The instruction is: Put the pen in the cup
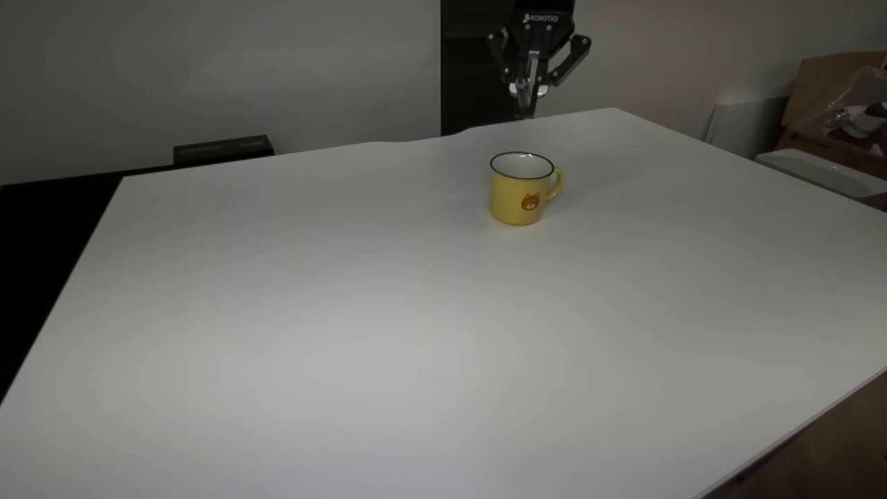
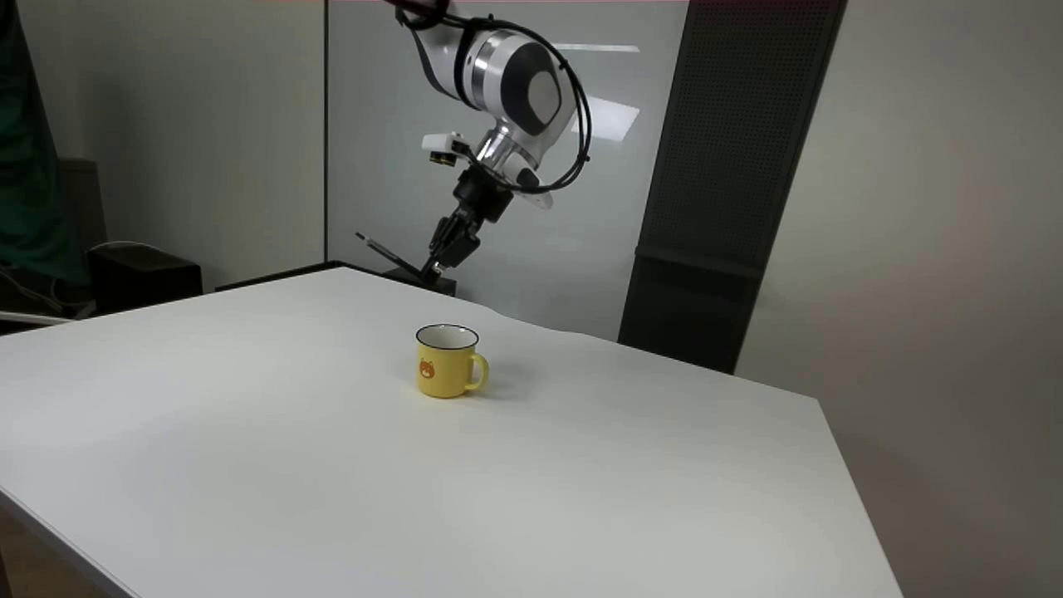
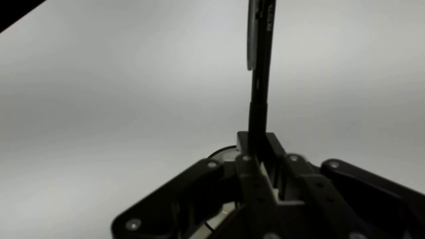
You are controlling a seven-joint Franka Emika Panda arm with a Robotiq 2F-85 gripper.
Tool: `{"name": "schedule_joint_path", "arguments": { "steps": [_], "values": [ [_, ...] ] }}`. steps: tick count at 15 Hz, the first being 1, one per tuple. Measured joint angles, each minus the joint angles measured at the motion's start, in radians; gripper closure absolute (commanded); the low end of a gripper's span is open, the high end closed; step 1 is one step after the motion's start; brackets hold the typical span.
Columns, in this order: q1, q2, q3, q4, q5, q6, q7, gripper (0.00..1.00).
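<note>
The cup (image 1: 511,201) is a yellow mug with a dark rim, a pale inside and an orange animal face. It stands upright on the white table, and it also shows in an exterior view (image 2: 444,371). My gripper (image 1: 529,93) is raised and appears beyond the cup in both exterior views (image 2: 431,272). It is shut on one end of the thin black pen (image 3: 261,76). The pen (image 2: 388,252) slants up and away from the fingertips. In the wrist view, the gripper (image 3: 257,141) hides most of the cup (image 3: 223,155); part of its rim and inside shows.
The white table (image 1: 332,312) fills most of the view. Beyond its edge are a cardboard box (image 1: 807,86) with bagged items and a white tray (image 1: 824,170). A black box (image 2: 143,272) stands behind the table. A dark perforated panel (image 2: 731,166) rises behind.
</note>
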Motion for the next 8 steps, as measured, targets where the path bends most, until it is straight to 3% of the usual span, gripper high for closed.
{"name": "schedule_joint_path", "arguments": {
  "steps": [8],
  "values": [
    [-0.015, 0.068, 0.0, 0.097, 0.003, -0.006, 0.048, 0.97]
  ]
}}
